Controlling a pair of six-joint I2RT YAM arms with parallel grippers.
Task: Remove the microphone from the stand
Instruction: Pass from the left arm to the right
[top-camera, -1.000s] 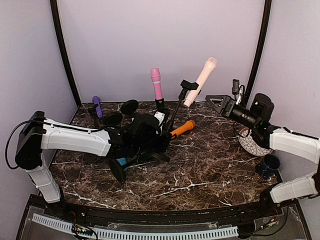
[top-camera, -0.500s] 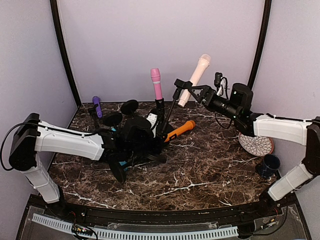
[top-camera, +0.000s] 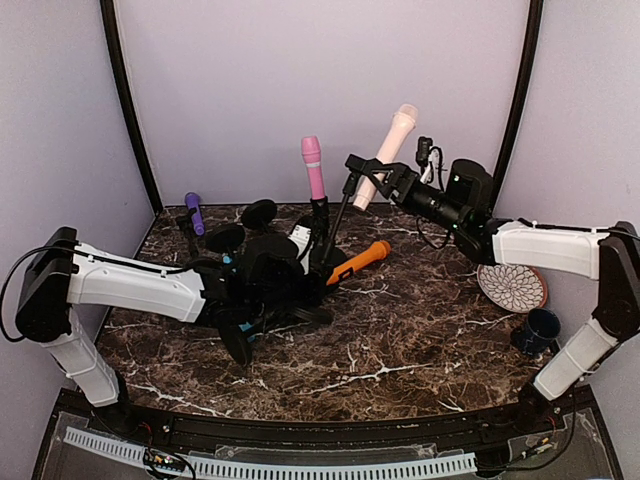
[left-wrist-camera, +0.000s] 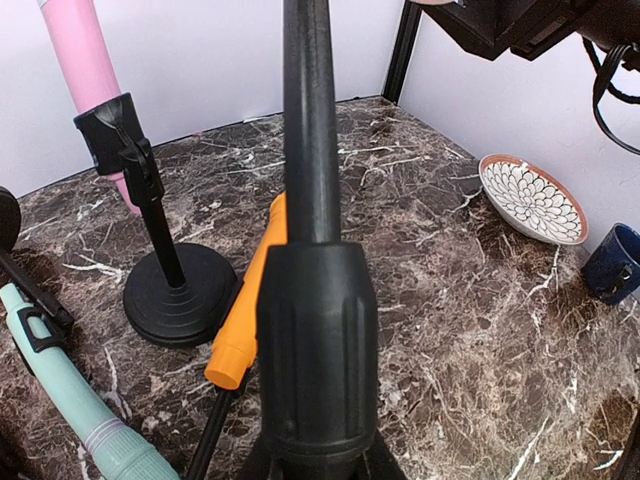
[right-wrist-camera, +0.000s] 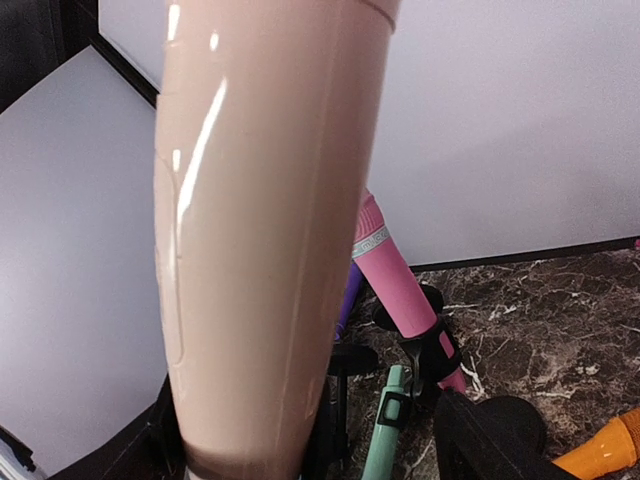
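A pale beige microphone sits tilted in the clip of a black stand whose pole runs down to the table. My right gripper is open, with its jaws on either side of the microphone's lower body. The microphone fills the right wrist view, with a gap to the right finger. My left gripper is shut on the stand low down. In the left wrist view the stand's pole and collar fill the middle.
A pink microphone and a purple microphone stand on stands at the back. An orange microphone and a teal one lie on the marble. A patterned plate and a blue cup sit at the right.
My right gripper has moved left from open air and now has its jaws either side of the beige microphone. The stand and microphone have tilted slightly left, and the left arm has shifted a little with them.
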